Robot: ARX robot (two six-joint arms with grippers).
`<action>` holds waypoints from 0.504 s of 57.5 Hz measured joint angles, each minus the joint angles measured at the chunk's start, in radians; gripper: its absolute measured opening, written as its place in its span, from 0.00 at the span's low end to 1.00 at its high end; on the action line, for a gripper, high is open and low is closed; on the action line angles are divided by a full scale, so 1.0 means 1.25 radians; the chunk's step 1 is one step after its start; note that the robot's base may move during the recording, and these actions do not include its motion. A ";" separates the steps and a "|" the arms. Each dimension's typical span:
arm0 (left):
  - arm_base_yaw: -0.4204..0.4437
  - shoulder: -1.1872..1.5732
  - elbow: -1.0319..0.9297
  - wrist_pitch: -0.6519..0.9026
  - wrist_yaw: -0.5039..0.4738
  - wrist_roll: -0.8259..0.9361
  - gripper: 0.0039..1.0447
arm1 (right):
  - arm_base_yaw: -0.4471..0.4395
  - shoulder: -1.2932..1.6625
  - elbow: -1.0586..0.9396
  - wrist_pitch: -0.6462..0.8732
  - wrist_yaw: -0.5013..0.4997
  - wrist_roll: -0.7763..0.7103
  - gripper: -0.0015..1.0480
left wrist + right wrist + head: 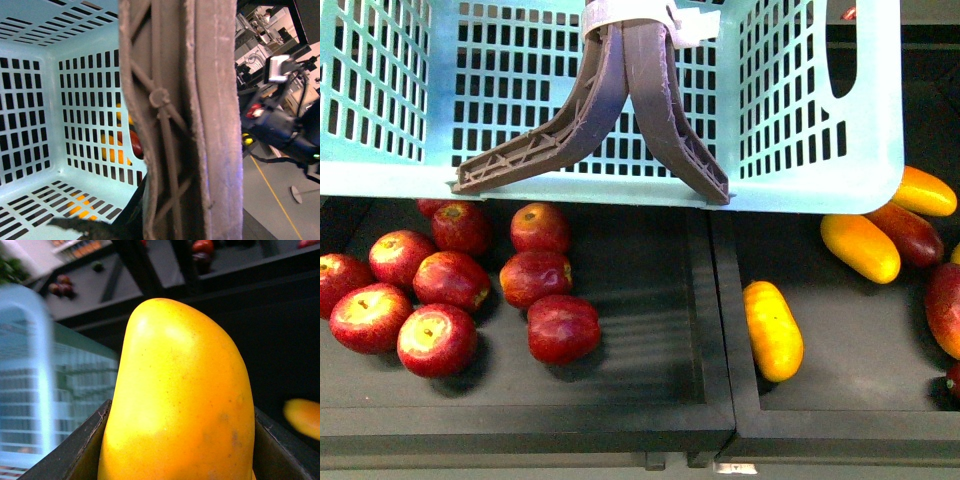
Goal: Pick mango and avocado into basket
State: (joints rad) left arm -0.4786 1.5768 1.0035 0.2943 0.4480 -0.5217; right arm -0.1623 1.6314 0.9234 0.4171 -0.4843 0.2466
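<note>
Mango point(180, 390) fills the right wrist view, pinched across its width by the right gripper point(177, 460), long axis pointing out past the fingers point(75, 455). Basket point(30, 365) is seen close beside it, blurred, not yet under it. Left gripper state cannot be told. Avocado is not seen; a carry over the basket's open top is judged next
</note>
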 joint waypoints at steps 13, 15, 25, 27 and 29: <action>0.002 0.000 0.000 0.000 0.000 0.000 0.13 | 0.158 -0.134 -0.026 -0.061 0.041 0.179 0.63; 0.001 0.000 0.000 0.000 0.000 0.000 0.13 | 0.188 -0.136 -0.032 -0.067 0.058 0.188 0.63; 0.002 0.000 0.000 0.000 -0.003 0.000 0.13 | 0.301 -0.111 -0.061 -0.074 0.147 0.206 0.63; 0.002 0.000 0.000 0.000 -0.003 0.000 0.13 | 0.319 -0.103 -0.063 -0.073 0.168 0.206 0.63; 0.002 0.000 0.000 0.000 -0.003 0.000 0.13 | 0.330 -0.098 -0.063 -0.070 0.179 0.206 0.63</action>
State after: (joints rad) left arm -0.4767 1.5768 1.0035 0.2943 0.4446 -0.5217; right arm 0.2497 1.5093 0.8444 0.3294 -0.2600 0.5045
